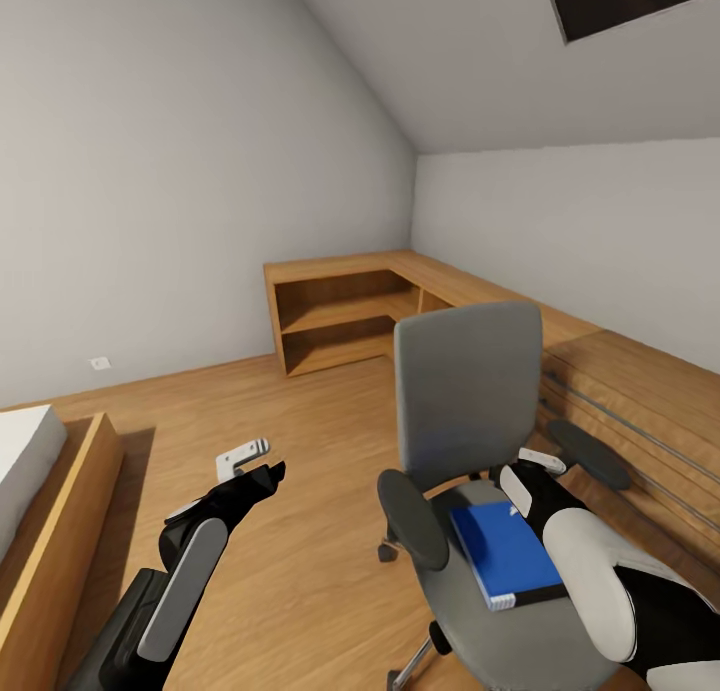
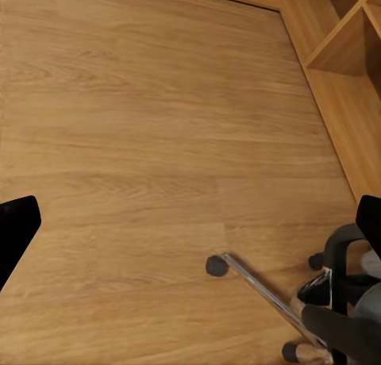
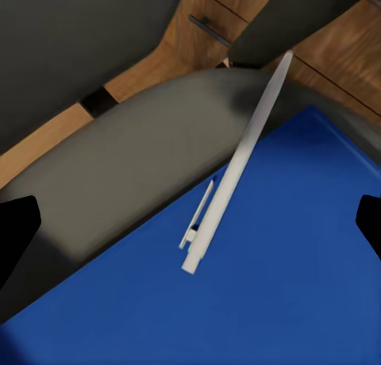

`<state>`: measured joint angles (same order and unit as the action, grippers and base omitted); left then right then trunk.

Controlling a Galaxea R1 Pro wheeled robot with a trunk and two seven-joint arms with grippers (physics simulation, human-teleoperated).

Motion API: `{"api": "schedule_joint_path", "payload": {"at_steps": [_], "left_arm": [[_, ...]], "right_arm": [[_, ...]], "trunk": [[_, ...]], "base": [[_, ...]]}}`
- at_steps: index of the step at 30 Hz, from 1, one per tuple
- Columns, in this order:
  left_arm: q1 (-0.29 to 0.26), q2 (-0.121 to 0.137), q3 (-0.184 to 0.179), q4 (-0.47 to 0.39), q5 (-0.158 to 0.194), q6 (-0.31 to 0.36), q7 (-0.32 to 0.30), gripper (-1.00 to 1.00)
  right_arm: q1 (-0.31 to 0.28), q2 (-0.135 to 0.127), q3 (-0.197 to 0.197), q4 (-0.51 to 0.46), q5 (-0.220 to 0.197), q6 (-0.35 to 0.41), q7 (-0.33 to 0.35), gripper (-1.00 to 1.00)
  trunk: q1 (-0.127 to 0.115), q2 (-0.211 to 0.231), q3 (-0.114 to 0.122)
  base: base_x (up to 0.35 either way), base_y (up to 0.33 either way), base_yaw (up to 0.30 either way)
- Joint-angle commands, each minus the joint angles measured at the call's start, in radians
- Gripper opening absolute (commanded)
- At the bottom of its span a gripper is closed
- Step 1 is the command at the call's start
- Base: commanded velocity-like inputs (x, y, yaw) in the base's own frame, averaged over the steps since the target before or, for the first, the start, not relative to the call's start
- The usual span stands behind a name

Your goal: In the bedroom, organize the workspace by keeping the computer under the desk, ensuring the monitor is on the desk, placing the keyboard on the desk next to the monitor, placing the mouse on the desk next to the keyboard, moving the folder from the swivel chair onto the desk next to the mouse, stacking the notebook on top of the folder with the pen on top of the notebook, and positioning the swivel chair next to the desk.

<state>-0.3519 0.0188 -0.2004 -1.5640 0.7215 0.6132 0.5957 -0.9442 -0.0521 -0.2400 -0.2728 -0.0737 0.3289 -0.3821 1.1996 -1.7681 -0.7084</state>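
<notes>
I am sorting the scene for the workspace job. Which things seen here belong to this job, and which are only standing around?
Belong to the job:
swivel chair
folder lying on the chair seat
pen lying on the folder

Only standing around:
wooden corner shelf
bed
</notes>
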Motion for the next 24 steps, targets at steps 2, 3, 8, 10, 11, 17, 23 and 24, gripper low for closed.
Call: {"api": "schedule_joint_path", "payload": {"at_steps": [2, 3, 8, 10, 11, 17, 23, 24], "left_arm": [[-0.001, 0.001, -0.002, -0.001, 0.01, 0.0, 0.011, 1.0], [-0.001, 0.001, -0.002, -0.001, 0.01, 0.0, 0.011, 1.0], [-0.001, 0.002, -0.002, 0.0, 0.009, 0.0, 0.011, 1.0], [-0.001, 0.002, -0.002, 0.001, 0.009, 0.0, 0.011, 1.0], [-0.001, 0.002, -0.002, 0.001, 0.01, 0.0, 0.011, 1.0], [-0.001, 0.003, -0.002, 0.001, 0.01, 0.0, 0.011, 1.0], [-0.001, 0.004, -0.002, 0.003, 0.01, 0.0, 0.012, 1.0], [-0.001, 0.004, -0.002, 0.003, 0.01, 0.0, 0.012, 1.0]], "right_arm": [[0.0, 0.0, 0.002, -0.002, -0.008, 0.004, -0.004, 1.0], [0.0, 0.0, 0.002, -0.002, -0.008, 0.003, -0.004, 1.0], [0.0, 0.0, 0.002, -0.002, -0.008, 0.003, -0.004, 1.0], [0.0, 0.0, 0.002, -0.002, -0.008, 0.003, -0.004, 1.0], [0.0, 0.0, 0.002, -0.002, -0.008, 0.003, -0.004, 1.0], [0.0, 0.0, 0.002, -0.002, -0.008, 0.002, -0.004, 1.0], [-0.001, 0.0, 0.002, -0.002, -0.008, 0.002, -0.004, 1.0], [0.0, -0.001, 0.002, -0.002, -0.008, 0.002, -0.004, 1.0]], "trunk": [[0.008, -0.015, -0.007], [0.012, -0.022, -0.01], [0.031, -0.057, -0.026], [0.038, -0.071, -0.032], [0.042, -0.078, -0.036], [0.065, -0.12, -0.054], [0.084, -0.155, -0.07], [0.084, -0.155, -0.07]], "base": [[0.0, 0.0, 0.0], [0.0, 0.0, 0.0], [0.0, 0.0, 0.0], [0.0, 0.0, 0.0], [0.0, 0.0, 0.0], [0.0, 0.0, 0.0], [0.0, 0.0, 0.0], [0.0, 0.0, 0.0]]}}
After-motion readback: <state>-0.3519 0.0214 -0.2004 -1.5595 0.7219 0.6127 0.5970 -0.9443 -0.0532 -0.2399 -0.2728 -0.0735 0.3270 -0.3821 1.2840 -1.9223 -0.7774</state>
